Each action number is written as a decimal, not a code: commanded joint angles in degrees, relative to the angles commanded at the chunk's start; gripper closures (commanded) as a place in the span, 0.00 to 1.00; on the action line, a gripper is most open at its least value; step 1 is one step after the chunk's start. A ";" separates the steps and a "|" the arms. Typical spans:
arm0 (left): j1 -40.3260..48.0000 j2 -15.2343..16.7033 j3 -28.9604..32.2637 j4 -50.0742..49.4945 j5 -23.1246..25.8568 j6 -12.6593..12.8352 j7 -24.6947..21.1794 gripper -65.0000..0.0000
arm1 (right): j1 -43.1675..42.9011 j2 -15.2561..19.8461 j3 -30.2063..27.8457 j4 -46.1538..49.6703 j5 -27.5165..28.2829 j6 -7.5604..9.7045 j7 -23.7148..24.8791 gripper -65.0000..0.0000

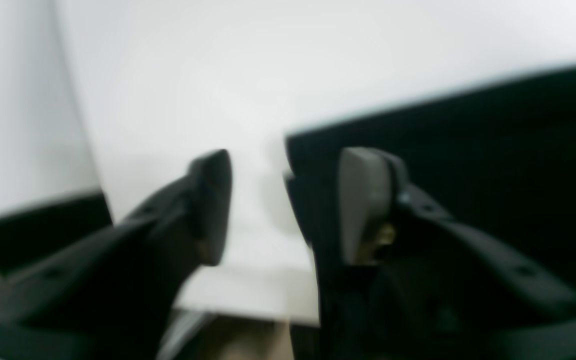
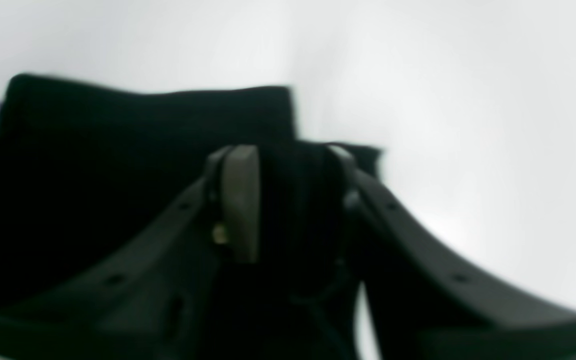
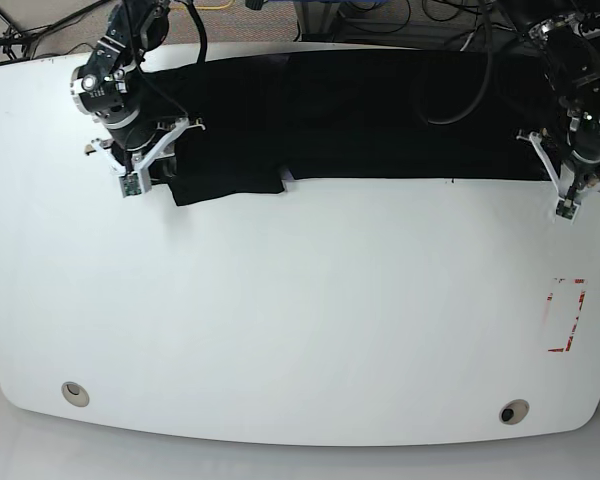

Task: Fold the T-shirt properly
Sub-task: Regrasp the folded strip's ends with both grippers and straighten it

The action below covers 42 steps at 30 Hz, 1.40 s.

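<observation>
Begun, by the look of it: T-shirt (image 3: 360,115) spread long along the far edge of the white table (image 3: 300,320), one sleeve flap hanging nearer at the left, already folded in half lengthwise. Most folding apparently left to do. Right gripper (image 2: 288,200) at the left sleeve, jaws apart with black cloth between them, not yet pinched. Left gripper (image 1: 285,200) at the shirt's right end, jaws spread, one over bare table, one over cloth. No brand, label or readable writing anywhere.
</observation>
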 joint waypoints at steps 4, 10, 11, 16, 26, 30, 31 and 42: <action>2.81 -0.09 0.26 -0.26 0.44 0.00 -0.26 0.86 | -1.23 0.00 -0.35 -3.34 0.00 0.00 0.09 0.92; 3.69 -0.09 0.35 -4.13 0.26 0.00 -0.70 0.86 | -2.55 2.90 -0.35 -10.20 0.00 0.00 5.71 0.92; 3.69 -0.09 0.35 -5.01 0.26 0.00 -1.05 0.86 | -2.55 3.16 -0.35 -11.16 0.00 0.00 6.42 0.92; 1.76 0.00 0.53 -10.29 0.26 0.00 -5.10 0.86 | -1.85 5.89 -0.35 -16.79 0.00 0.00 8.88 0.92; -4.75 -0.09 4.75 -19.25 0.44 0.00 -6.24 0.85 | 3.34 11.96 0.09 -25.49 0.00 0.00 12.57 0.92; -8.62 0.00 4.75 -23.03 0.44 0.00 -6.33 0.85 | 5.01 13.19 0.09 -27.25 0.00 0.00 12.84 0.92; -9.32 0.00 4.84 -23.74 0.44 0.00 -6.33 0.85 | 5.27 13.45 0.09 -27.25 0.00 0.00 12.84 0.92; -17.05 0.00 4.84 -30.86 0.53 0.00 -6.77 0.85 | 6.15 13.45 0.09 -24.97 0.18 0.00 12.66 0.92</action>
